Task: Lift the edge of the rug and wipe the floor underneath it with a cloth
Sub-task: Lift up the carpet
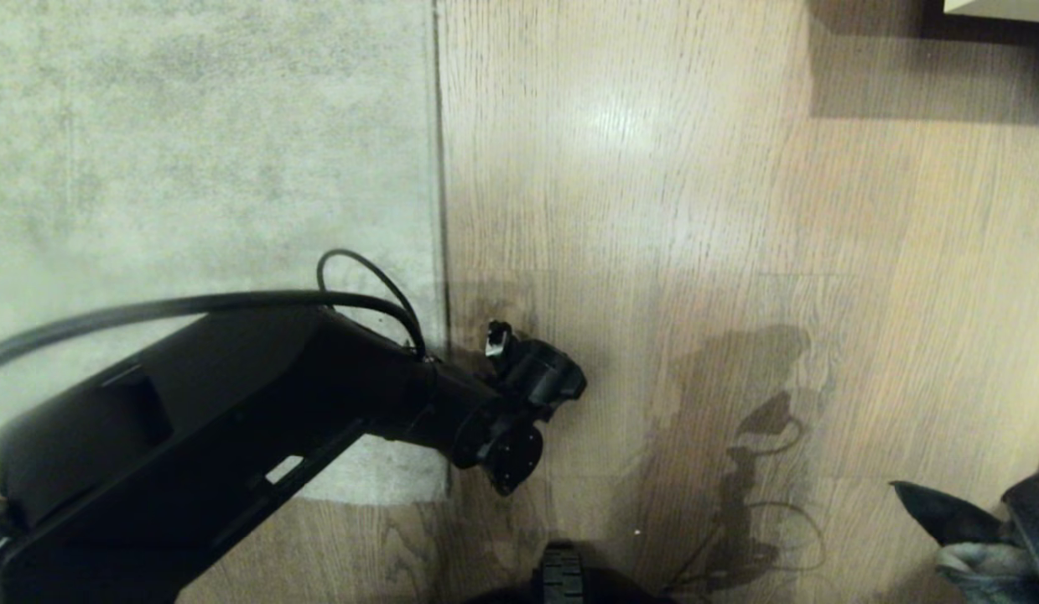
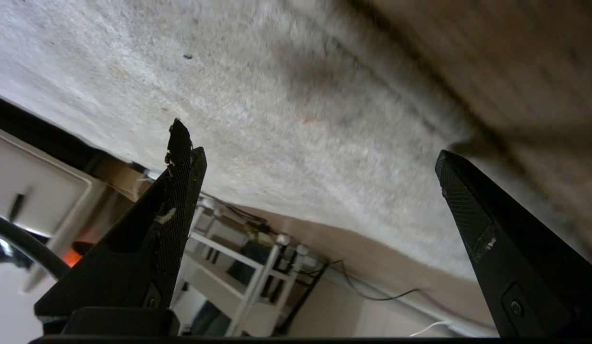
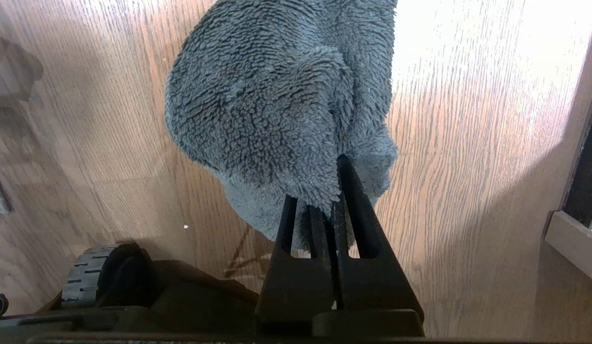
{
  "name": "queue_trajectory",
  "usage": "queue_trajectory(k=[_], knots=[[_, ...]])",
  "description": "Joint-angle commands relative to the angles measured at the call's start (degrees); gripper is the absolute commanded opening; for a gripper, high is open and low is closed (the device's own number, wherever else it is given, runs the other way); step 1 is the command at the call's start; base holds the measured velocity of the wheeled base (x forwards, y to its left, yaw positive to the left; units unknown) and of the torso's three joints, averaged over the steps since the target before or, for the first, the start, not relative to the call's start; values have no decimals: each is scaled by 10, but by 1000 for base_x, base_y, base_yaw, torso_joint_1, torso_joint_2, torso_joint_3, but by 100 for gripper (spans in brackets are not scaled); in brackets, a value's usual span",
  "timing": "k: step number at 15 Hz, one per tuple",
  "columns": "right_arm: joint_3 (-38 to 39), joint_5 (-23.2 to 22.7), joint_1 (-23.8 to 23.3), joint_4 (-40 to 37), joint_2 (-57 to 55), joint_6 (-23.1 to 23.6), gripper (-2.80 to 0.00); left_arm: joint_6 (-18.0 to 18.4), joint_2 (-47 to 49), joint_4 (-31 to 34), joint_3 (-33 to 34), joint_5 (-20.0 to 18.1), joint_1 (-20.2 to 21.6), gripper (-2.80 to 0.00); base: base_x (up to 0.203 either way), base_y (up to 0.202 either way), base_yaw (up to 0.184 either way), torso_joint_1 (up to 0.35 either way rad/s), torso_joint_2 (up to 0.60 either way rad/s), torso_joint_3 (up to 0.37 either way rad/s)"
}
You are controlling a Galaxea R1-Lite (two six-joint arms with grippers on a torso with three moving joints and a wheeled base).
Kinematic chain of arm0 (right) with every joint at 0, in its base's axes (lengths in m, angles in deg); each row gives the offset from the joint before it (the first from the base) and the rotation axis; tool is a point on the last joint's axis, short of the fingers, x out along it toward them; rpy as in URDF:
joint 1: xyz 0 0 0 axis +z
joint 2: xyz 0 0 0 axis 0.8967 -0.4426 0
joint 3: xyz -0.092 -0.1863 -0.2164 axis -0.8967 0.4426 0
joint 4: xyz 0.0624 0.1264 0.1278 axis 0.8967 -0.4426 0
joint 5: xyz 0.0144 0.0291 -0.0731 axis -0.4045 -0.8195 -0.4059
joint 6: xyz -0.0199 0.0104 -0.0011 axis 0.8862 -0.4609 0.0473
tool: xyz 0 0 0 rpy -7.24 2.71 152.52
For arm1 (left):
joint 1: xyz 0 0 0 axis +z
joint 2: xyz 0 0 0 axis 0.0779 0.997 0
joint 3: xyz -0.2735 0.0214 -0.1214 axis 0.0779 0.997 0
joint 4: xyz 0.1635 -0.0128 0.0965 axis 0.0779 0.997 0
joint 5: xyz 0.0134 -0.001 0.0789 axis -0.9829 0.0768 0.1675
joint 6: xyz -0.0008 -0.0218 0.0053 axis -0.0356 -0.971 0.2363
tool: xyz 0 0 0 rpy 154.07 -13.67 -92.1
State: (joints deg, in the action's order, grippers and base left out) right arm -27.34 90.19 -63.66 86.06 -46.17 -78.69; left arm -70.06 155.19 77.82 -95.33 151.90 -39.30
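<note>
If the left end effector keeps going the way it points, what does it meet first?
Most likely the rug: the open left end effector aims at its pile close ahead, near the rug edge. Depth is uncertain.

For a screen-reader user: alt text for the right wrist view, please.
The right end effector is shut on a fuzzy grey-blue cloth, which hangs over the wood floor. A wheel shows nearby.

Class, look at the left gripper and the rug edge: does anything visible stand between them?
Nothing visible does. The left gripper hangs open by the rug edge, only bare rug and floor before its fingers.
</note>
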Motion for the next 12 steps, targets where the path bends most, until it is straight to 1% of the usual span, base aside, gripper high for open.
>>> queue_trajectory(k=[1, 6, 12], knots=[[0, 0, 0, 0, 0, 0, -280, 1, 13, -22, -2, 4, 3, 0, 0, 0, 0, 0, 0, 0], [0, 0, 0, 0, 0, 0, -280, 4, 21, -64, -8, 3, -1, 0, 0, 0, 0, 0, 0, 0], [0, 0, 0, 0, 0, 0, -280, 9, 24, -61, -34, 3, -13, 0, 0, 0, 0, 0, 0, 0]])
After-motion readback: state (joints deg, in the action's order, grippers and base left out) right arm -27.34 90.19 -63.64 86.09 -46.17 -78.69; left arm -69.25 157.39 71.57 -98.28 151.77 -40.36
